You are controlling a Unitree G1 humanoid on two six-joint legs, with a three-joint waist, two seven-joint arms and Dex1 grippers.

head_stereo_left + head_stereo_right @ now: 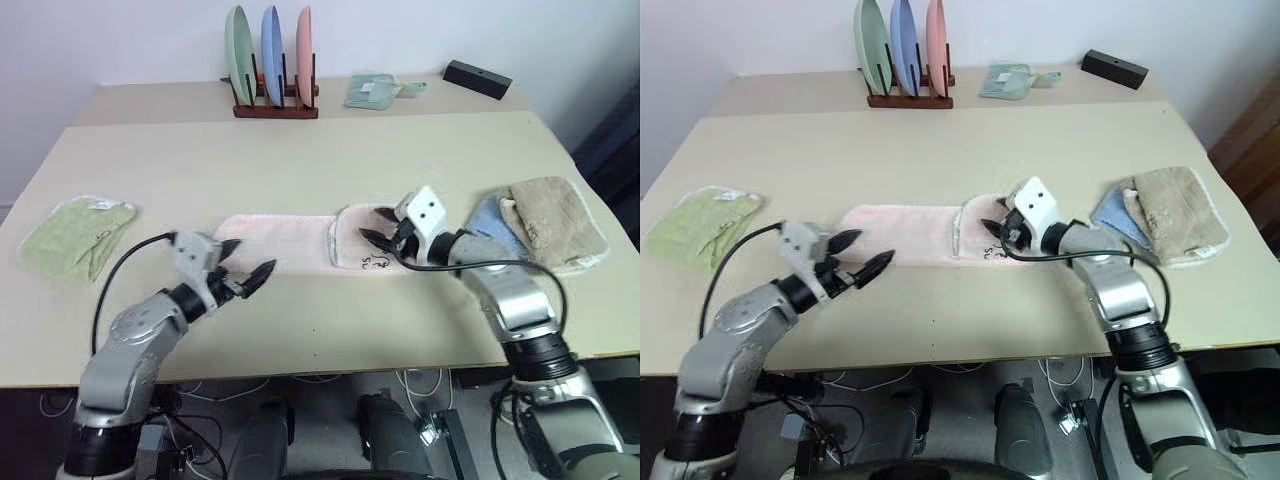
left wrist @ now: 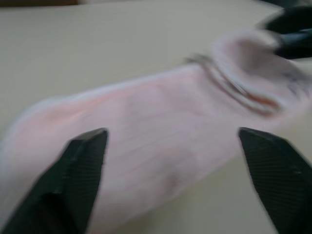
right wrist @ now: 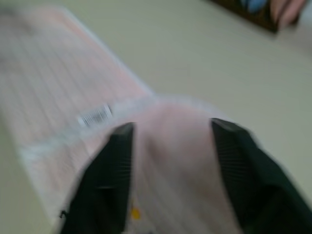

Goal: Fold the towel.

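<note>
— Left tool [image 1: 250, 277], state? Right tool [image 1: 383, 232]?

— Both spread, fingers apart, clamping nothing. Left one poised over the towel's [image 1: 285, 243] near-left end, well back from the front edge. Right one low over the towel's doubled right end, black fingers [image 3: 114, 165] straddling pink pile; contact with the cloth impossible to judge.

— Towel itself?

— Pale pink, stretched as a long strip parallel to the front edge, roughly midway along it and somewhat back from it. Right end turned over onto itself, white scalloped trim showing around that flap, plus a small dark motif. Small white label on the trim, seen from the right wrist.

— Further out?

— Light green cloth [image 1: 75, 235] flat near the left edge, well apart from the towel. Blue cloth [image 1: 488, 222] and beige cloth [image 1: 555, 222] overlapped toward the right edge, beige on top, near the right arm. Wooden rack [image 1: 274, 103] along the back edge with three plates on edge: green plate [image 1: 238, 55], blue plate [image 1: 271, 52], pink plate [image 1: 304, 53]. Small pale green dustpan [image 1: 373, 91] beside the rack, then a black box [image 1: 477, 79] near the back right corner.
</note>
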